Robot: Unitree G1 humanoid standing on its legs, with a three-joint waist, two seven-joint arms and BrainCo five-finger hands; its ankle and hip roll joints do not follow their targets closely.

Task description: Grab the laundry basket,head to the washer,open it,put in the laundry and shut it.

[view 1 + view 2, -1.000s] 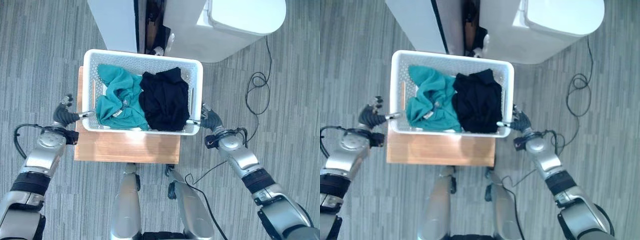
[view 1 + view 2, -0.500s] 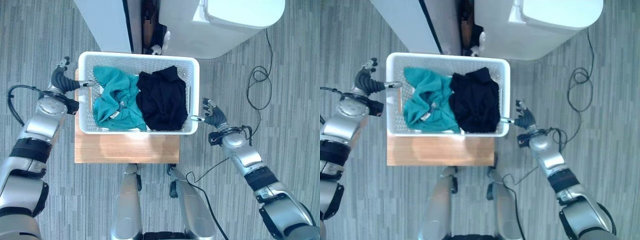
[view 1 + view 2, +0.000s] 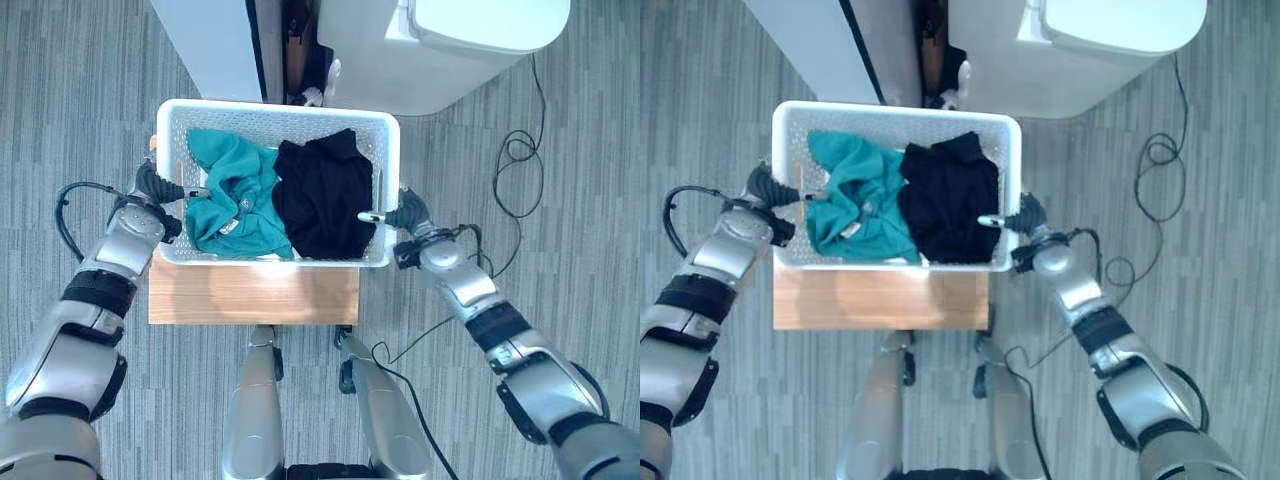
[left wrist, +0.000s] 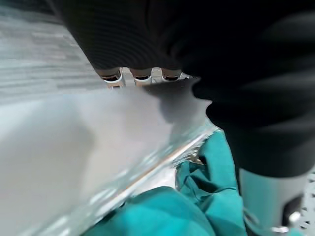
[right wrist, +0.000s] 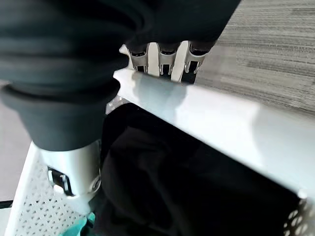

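Wooden table point(image 3: 255, 295) — basket point(image 3: 280, 114) overhanging

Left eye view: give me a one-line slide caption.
Both hands, left and right, are open at the white laundry basket's side rims on the wooden stand, teal and black clothes inside.

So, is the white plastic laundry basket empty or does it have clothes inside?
Not empty. The white perforated plastic laundry basket holds a crumpled teal garment beside a black garment.
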